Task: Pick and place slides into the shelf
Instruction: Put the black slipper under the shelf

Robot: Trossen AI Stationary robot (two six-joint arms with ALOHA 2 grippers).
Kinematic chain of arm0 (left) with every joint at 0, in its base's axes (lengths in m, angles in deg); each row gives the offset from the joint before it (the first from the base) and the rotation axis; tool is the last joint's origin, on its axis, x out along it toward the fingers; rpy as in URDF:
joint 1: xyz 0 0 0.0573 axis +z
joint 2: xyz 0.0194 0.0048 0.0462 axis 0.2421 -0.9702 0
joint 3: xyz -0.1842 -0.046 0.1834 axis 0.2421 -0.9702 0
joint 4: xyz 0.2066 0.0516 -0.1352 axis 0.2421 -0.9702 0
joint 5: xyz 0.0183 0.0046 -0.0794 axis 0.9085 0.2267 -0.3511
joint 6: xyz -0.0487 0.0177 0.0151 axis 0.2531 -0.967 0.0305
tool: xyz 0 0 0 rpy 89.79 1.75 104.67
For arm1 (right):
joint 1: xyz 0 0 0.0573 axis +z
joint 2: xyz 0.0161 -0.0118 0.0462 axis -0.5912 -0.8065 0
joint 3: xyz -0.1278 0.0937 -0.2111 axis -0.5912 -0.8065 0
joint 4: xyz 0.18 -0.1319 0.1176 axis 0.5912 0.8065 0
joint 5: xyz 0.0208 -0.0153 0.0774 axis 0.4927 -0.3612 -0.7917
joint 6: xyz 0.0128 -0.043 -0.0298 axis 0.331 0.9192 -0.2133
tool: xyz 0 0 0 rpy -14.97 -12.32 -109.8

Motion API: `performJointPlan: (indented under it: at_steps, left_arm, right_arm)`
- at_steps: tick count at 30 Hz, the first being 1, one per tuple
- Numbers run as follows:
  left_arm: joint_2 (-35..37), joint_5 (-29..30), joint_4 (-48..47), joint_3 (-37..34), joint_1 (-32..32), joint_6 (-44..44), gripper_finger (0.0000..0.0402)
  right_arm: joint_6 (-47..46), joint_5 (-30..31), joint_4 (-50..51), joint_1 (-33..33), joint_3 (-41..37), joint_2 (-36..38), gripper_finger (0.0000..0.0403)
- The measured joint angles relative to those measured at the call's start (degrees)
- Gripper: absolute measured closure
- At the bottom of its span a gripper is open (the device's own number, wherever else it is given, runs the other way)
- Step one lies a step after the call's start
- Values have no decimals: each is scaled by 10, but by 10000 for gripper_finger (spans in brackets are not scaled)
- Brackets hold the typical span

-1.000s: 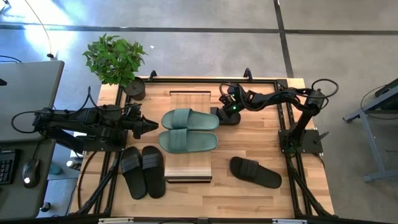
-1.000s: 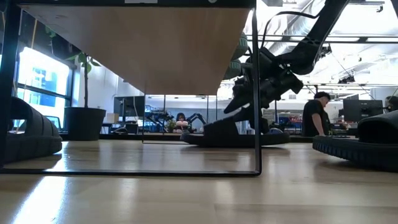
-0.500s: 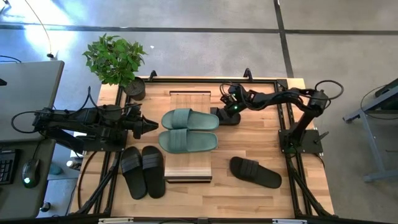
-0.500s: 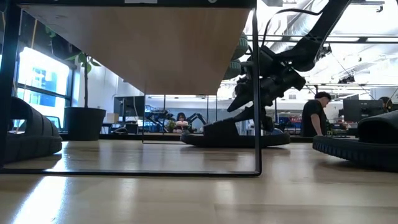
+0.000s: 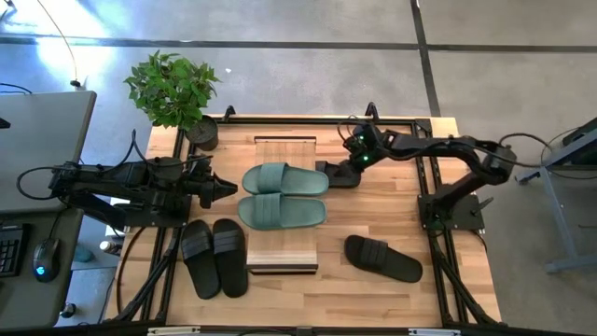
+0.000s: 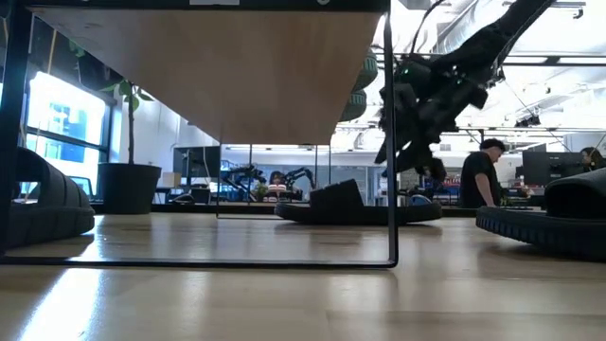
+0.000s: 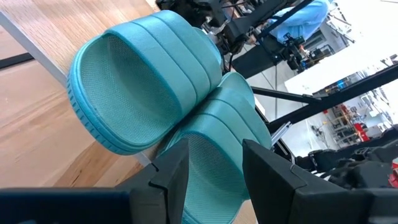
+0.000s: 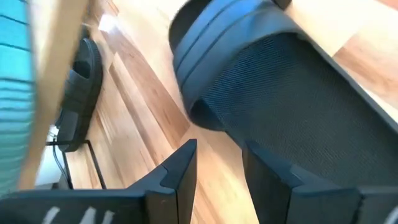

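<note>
right gripper (image 5: 347,168) risen off black slide (image 5: 336,175), jaws apart, wooden table (image 5: 373,215), left gripper (image 5: 224,188) jaws apart

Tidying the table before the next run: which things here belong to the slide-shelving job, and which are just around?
Job: green slides on the shelf; black pair; black slide lying alone; black slide under the right tool.
Around: potted plant; computer mouse.
</note>
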Motion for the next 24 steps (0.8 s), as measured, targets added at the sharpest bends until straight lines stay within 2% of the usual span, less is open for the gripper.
performJointPlan:
  at_steps: [5, 10, 13, 19, 24]
  left_arm:
    - [0, 0, 0, 0, 0, 0, 268]
    - [0, -6, 0, 0, 0, 0, 268]
    - [0, -6, -2, 0, 0, 0, 268]
    - [0, -6, -5, 0, 0, -4, 268]
    - [0, -6, -5, 0, 0, -4, 268]
  right_arm:
    - [18, 28, 74, 0, 0, 72, 284]
    - [86, 125, 213, -3, -2, 155, 284]
    - [87, 138, 254, -14, -30, 208, 290]
    - [25, 125, 200, -49, -154, 289, 327]
    - [-8, 167, 97, -48, -214, 288, 388]
